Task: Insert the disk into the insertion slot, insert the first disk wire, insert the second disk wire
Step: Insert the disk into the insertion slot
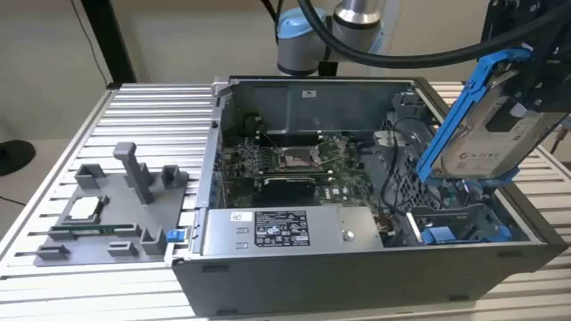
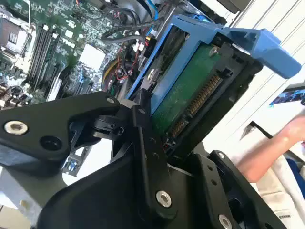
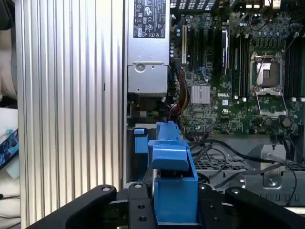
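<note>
As we look across the exterior view, an open grey computer case (image 1: 357, 281) lies on a ribbed aluminium table (image 1: 152, 114). At the exterior view's right, the black gripper (image 1: 528, 93) is clamped on the disk (image 1: 489, 130), a silver-grey drive with a white label in a bright blue carrier frame. The disk hangs in the air, steeply tilted, with its lower end pointing down toward the insertion slot (image 1: 464, 217). We see that slot as a grey metal bay with blue tabs in the case's near corner at the exterior view's right. The disk is above the slot and apart from it, not yet seated.

In the second wrist view, we see the disk's green circuit board and connector between the gripper's black fingers (image 2: 145, 143). A person's arm (image 2: 271, 157) shows blurred beyond it.

Inside the case, a green motherboard (image 1: 290, 164) lies in the middle, and a grey power supply (image 1: 285, 231) with a black-and-white sticker sits along the near wall. A grey plastic fixture (image 1: 116, 214) rests on the table toward the exterior view's left, right beside the case.
</note>
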Controlling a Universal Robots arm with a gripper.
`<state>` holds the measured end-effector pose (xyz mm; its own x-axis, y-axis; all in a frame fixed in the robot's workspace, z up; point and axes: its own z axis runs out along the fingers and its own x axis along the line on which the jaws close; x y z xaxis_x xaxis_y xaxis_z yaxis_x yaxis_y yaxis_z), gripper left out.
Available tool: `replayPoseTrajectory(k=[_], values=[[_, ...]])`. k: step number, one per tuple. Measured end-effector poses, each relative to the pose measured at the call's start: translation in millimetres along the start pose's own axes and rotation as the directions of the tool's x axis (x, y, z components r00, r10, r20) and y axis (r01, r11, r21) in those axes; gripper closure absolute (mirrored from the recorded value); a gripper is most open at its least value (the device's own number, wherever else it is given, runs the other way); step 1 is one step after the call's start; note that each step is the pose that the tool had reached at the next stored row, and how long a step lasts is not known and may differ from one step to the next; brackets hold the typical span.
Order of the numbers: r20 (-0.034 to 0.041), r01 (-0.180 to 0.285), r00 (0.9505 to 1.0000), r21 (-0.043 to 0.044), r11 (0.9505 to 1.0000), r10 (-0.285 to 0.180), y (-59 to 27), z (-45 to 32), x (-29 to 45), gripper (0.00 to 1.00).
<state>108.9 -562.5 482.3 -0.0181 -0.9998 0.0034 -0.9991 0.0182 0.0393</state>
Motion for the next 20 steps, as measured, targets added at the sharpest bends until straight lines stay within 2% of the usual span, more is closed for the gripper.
replayPoseTrajectory(k=[12, 20], values=[[-0.0001, 0.000, 1.0000, 0.0000, 1.0000, 0.000, 0.0, 0.6, 0.4, 1.00], [0.0001, 0.000, 1.0000, 0.0000, 1.0000, 0.000, -1.1, 7.2, 7.4, 1.00]])
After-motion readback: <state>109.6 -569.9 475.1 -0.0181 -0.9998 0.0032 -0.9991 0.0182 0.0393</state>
